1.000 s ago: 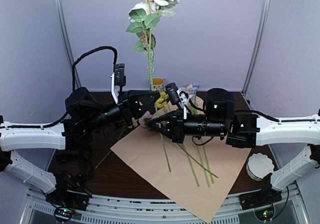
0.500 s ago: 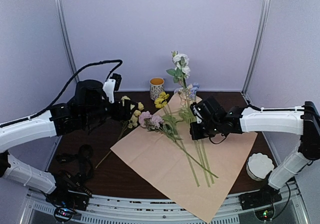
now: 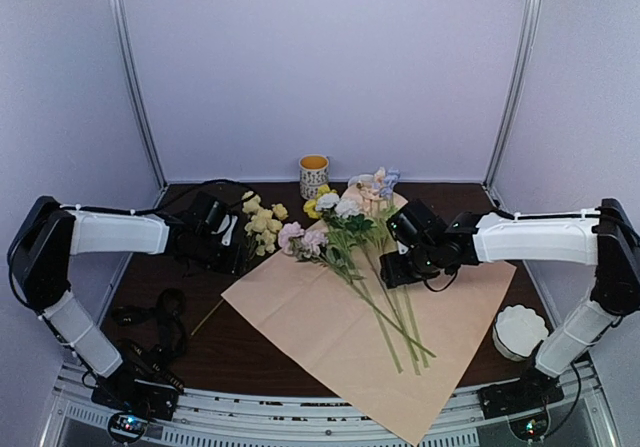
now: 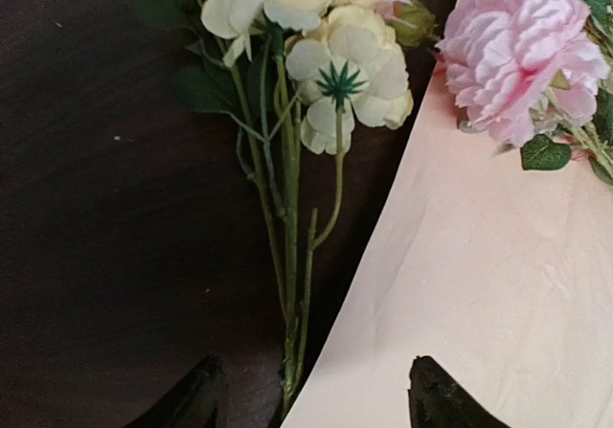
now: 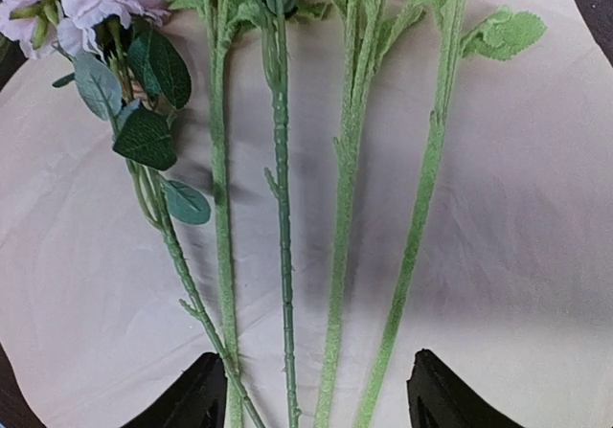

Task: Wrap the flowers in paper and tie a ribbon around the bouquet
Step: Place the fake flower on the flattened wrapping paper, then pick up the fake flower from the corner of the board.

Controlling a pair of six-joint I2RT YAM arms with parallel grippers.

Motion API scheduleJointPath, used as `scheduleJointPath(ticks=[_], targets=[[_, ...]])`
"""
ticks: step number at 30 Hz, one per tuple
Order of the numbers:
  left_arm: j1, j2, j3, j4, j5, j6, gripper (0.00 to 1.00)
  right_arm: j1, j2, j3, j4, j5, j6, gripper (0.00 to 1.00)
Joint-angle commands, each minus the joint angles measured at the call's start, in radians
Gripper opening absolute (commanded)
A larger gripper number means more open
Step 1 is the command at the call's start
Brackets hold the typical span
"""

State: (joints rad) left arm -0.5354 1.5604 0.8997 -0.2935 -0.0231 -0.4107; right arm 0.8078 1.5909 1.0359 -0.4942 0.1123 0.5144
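Left gripper and right gripper hang released over dark table and peach paper respectively, lilac walls behind.

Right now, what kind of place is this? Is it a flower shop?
Probably a robot test booth, not a shop: plain lilac walls with metal corner posts, white-and-black robot arms bolted to a metal rail, and pastel artificial flowers lying on a peach paper sheet.

paper: matt, creased | flower stems: fuzzy | table: dark wood
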Motion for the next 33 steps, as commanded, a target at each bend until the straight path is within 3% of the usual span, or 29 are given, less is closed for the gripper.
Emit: scheduleJointPath(ticks=[1, 6, 10, 21, 25, 28, 33], targets=[[0.014, 0.126, 0.089, 0.059, 0.129, 0.062, 0.64, 0.013, -0.11, -0.02, -0.016, 0.013, 0.019, 0.66], [0.016, 0.23, 0.154, 0.036, 0.054, 0.064, 0.49, 0.018, -0.215, -0.091, 0.003, -0.009, 0.032, 0.66], [0.015, 0.261, 0.176, 0.01, -0.013, 0.067, 0.42, 0.021, -0.282, -0.123, 0.013, -0.015, 0.046, 0.66], [0.024, 0.323, 0.242, -0.042, -0.123, 0.102, 0.4, 0.023, -0.312, -0.138, -0.004, -0.013, 0.039, 0.66], [0.041, 0.36, 0.264, -0.057, -0.078, 0.093, 0.23, 0.024, -0.324, -0.145, -0.013, -0.004, 0.039, 0.67], [0.041, 0.299, 0.204, -0.007, -0.141, 0.062, 0.0, 0.025, -0.339, -0.148, -0.017, 0.001, 0.044, 0.66], [0.048, 0.069, 0.095, 0.056, -0.298, -0.015, 0.0, 0.034, -0.378, -0.158, 0.004, -0.03, 0.016, 0.66]])
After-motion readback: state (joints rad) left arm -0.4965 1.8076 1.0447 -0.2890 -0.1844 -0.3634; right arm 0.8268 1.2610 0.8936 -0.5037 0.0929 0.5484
